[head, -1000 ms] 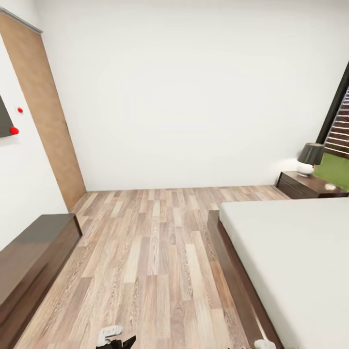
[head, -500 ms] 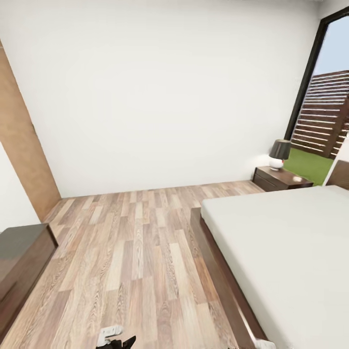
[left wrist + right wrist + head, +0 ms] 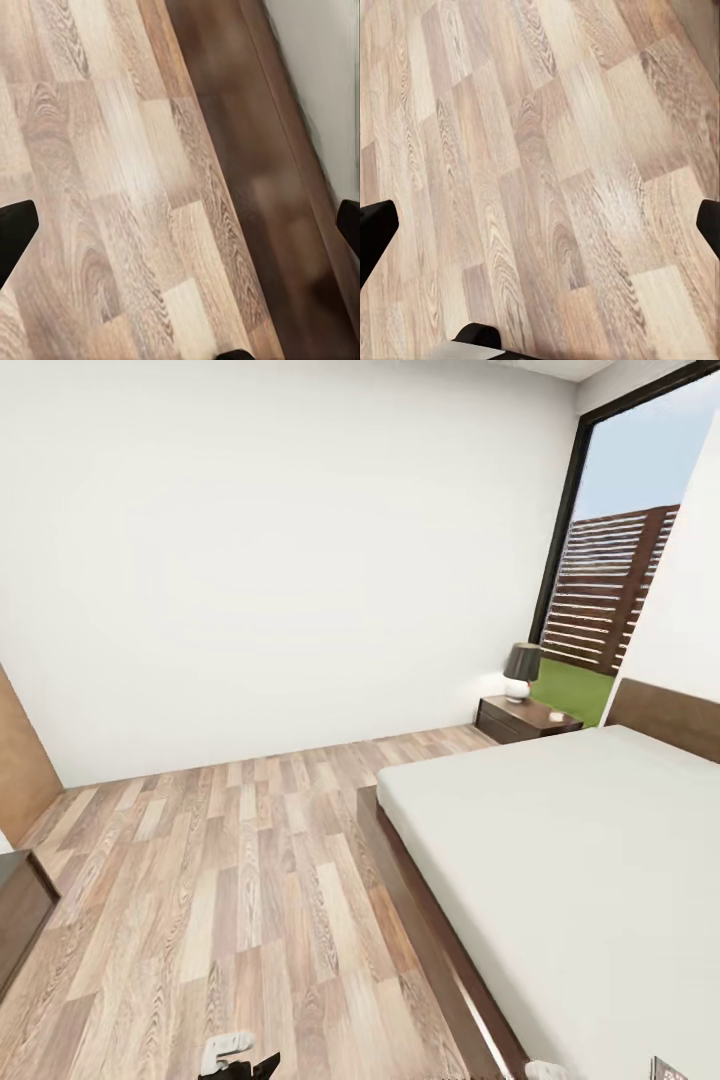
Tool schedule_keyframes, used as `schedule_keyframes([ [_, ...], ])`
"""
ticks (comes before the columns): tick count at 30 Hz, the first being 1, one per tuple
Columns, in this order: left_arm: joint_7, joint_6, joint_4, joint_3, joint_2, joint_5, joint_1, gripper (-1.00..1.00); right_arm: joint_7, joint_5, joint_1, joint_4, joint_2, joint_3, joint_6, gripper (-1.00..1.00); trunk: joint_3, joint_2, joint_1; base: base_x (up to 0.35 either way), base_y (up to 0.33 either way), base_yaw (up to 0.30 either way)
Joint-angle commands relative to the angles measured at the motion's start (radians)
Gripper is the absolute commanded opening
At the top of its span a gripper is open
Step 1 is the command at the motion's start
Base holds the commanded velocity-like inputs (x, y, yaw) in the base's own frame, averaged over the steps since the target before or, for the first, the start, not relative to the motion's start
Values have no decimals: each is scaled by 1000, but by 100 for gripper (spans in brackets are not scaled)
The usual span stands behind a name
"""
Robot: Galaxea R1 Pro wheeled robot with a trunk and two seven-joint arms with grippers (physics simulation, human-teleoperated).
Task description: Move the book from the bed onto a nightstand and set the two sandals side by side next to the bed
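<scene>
Facing a bedroom from the head view: cabinet (image 3: 20,905) at 9 o'clock, wood floor (image 3: 230,880) at centre, bed (image 3: 560,860) at 3 o'clock, nightstand (image 3: 525,718) with lamp (image 3: 520,670) at 2 o'clock. Hanging low, both arms pointing floorward: left gripper (image 3: 180,225) spreading wide beside the bed frame; right gripper (image 3: 540,225) likewise gaping over bare planks.

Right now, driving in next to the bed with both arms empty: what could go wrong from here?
The bed has a dark low frame edge jutting toward the floor lane; the base could clip it. The nightstand top already carries a lamp, so little room is left for a book. Both grippers, left gripper and right gripper, hang low over the floor.
</scene>
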Motion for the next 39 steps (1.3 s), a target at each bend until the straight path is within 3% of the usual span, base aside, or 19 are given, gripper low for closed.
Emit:
schedule_keyframes([
  [1, -5, -1, 1, 7, 0, -2, -1, 100, 3, 4, -1, 2, 0, -4, -4, 100, -1, -1, 0, 0, 0, -282],
  [7, -5, -1, 1, 7, 0, -2, -1, 100, 3, 4, -1, 1, 0, -4, -4, 100, -1, -1, 0, 0, 0, -234],
  [15, -5, -1, 0, 7, 0, -2, -1, 100, 3, 4, -1, 1, 0, -4, -3, 100, -1, -1, 0, 0, 0, -28],
  [39, -5, -1, 1, 7, 0, -2, -1, 100, 4, 3, -2, 1, 0, -4, -4, 100, 74, 167, -92, 0, 0, 0],
])
